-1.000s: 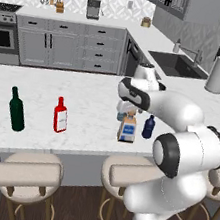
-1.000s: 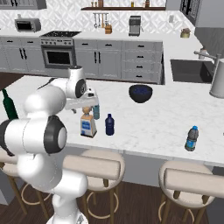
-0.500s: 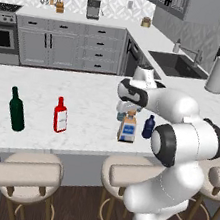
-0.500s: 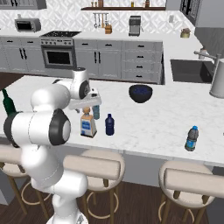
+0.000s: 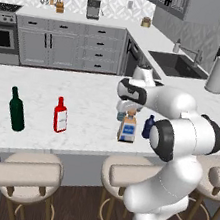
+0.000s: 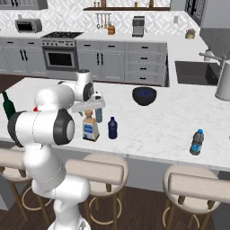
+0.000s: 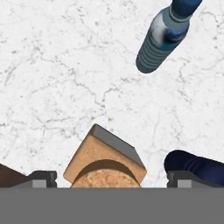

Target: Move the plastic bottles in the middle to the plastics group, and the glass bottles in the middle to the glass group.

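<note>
Jaws point(image 7: 109, 181) spread wide, pointing straight down over the veined white marble surface point(image 7: 52, 74). Right beneath them, framed between the two dark fingertips point(image 7: 43, 178), sits the amber bottle point(image 7: 105, 162): square shoulders, round tan cork stopper showing a grainy top. Neither tip touches it. Just inside the right-hand tip peeks the rounded dark navy bottle point(image 7: 192, 165), smooth and squat, close beside the amber one. Ahead of the jaws stands the slim pale blue-grey bottle point(image 7: 161, 40), ribbed along its body, with a dark cap.

From the right base camera, the jaws point(image 6: 88, 106) hover just above the amber bottle point(image 6: 90, 127) with its blue-and-white label, the navy bottle point(image 6: 112, 128) beside it, the slim one point(image 6: 99, 115) just behind.

Farther off to one side, the flat red bottle point(image 5: 60, 116) with white label and the tall dark green wine bottle point(image 5: 16, 110) stand together. Well apart on the other side, the small grey bottle point(image 6: 196, 142) with its blue cap. Beyond, a dark round bowl point(image 6: 144, 95).
</note>
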Controlling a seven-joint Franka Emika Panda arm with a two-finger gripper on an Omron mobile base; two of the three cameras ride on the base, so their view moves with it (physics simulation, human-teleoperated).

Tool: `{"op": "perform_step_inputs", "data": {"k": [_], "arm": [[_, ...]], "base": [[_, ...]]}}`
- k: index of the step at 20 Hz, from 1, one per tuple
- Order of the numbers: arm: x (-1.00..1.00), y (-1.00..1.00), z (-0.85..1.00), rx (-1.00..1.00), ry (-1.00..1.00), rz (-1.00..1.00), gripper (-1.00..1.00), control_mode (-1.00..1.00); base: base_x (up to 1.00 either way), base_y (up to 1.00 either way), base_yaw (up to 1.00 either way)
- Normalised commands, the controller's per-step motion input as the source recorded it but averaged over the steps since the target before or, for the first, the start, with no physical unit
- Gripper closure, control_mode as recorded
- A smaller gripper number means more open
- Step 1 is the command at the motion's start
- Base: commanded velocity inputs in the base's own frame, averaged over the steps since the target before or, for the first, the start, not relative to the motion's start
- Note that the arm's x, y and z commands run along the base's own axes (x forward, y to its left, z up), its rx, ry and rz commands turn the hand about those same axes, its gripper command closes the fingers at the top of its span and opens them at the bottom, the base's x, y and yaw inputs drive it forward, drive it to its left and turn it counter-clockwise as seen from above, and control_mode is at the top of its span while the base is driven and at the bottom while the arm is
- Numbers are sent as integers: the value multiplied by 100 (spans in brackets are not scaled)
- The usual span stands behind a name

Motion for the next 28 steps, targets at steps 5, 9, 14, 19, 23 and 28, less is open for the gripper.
{"op": "perform_step_inputs", "data": {"k": [5, 9, 14, 19, 23, 28], "arm": [[-9, 0, -17, 0, 0, -2, -100, -100], [1, 0, -10, 0, 0, 0, 100, -100], [2, 0, -6, 1, 0, 0, 100, -100], [-41, 6, 4, 18, 2, 0, 100, -100], [-53, 49, 17, 26, 0, 0, 100, -100], [-14, 86, 3, 3, -14, 0, 100, -100]], "base": [[0, 0, 0], [0, 0, 0], [0, 0, 0], [0, 0, 0], [0, 0, 0], [0, 0, 0]]}}
